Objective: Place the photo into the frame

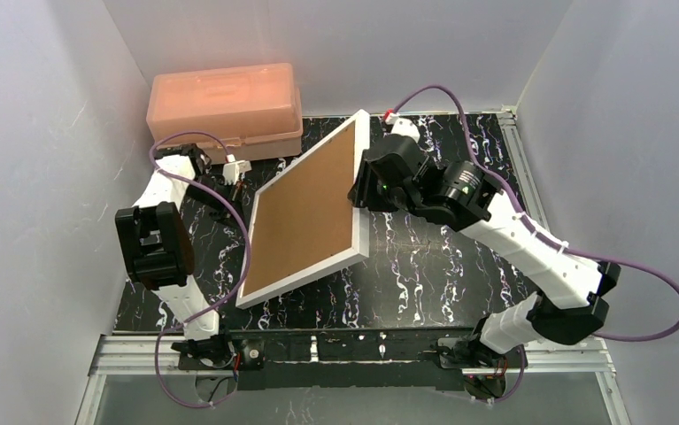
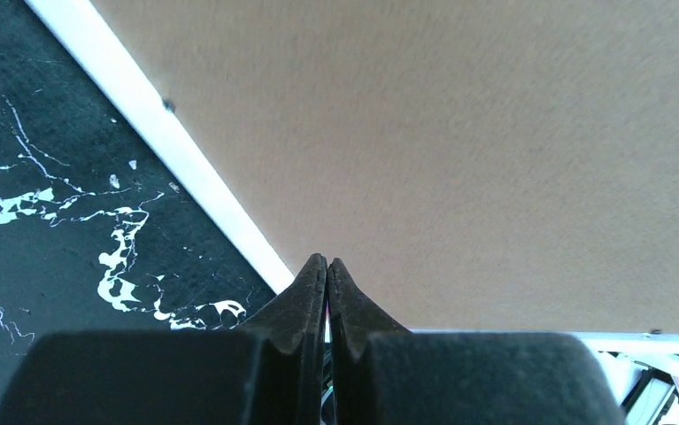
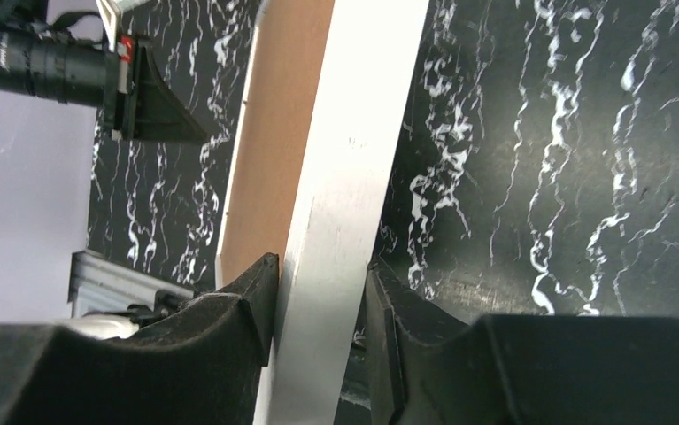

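Well, the right gripper point(image 3: 318, 270) pinches the frame point(image 1: 304, 279) by its rail. The left gripper point(image 2: 327, 266), shut and empty, hangs just beside the frame. No photo shows, perhaps it's underneath. Next, I'd guess: press backing home.

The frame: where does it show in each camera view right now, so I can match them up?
Top external: the frame is in the centre, skewed, backing towards the camera.
Left wrist: the frame shows as a white rim running diagonally, beyond the shut left gripper.
Right wrist: the frame rises through the centre, between the right gripper fingers.
Shared landmark: the brown backing board.
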